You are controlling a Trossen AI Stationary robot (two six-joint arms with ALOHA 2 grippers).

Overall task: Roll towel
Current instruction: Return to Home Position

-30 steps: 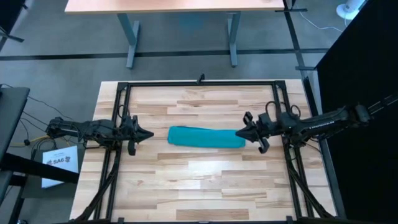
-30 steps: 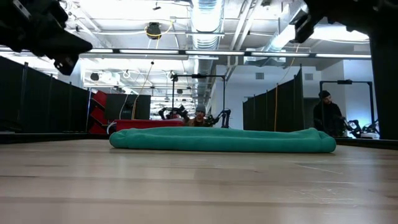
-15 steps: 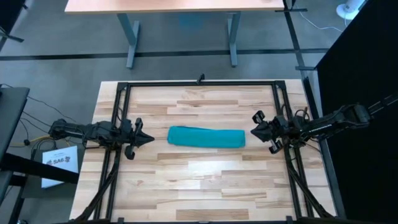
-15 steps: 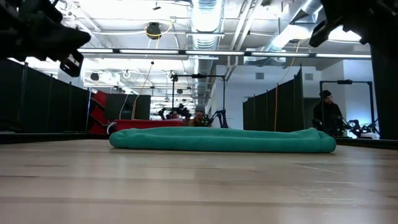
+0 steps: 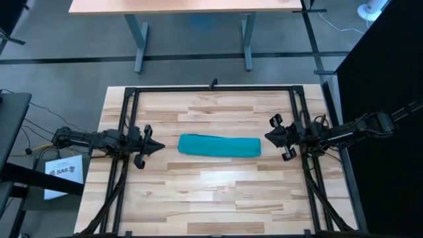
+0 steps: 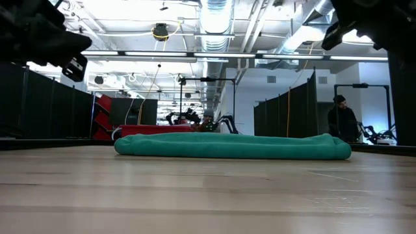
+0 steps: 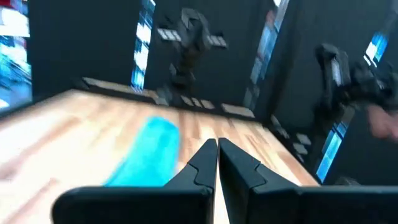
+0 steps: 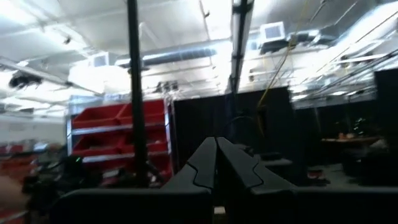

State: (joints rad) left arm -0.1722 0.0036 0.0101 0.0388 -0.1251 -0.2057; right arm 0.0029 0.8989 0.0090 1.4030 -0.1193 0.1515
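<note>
The rolled towel [image 5: 219, 145] is laid on the wooden tabletop [image 5: 218, 195]. The left hand [image 5: 160, 147] and right hand [image 5: 267, 137] are each held shut, clear of its ends. Red shelves [image 8: 118, 134] are seen beyond.

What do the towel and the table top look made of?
Towel: soft matte teal cloth, perhaps terry or microfibre; it lies in a plump roll with rounded ends. Table top: pale wood planks with slight sheen; grain and staggered joints show, though laminate is possible. Left gripper and right gripper hang off either end of the roll, both shut.
</note>
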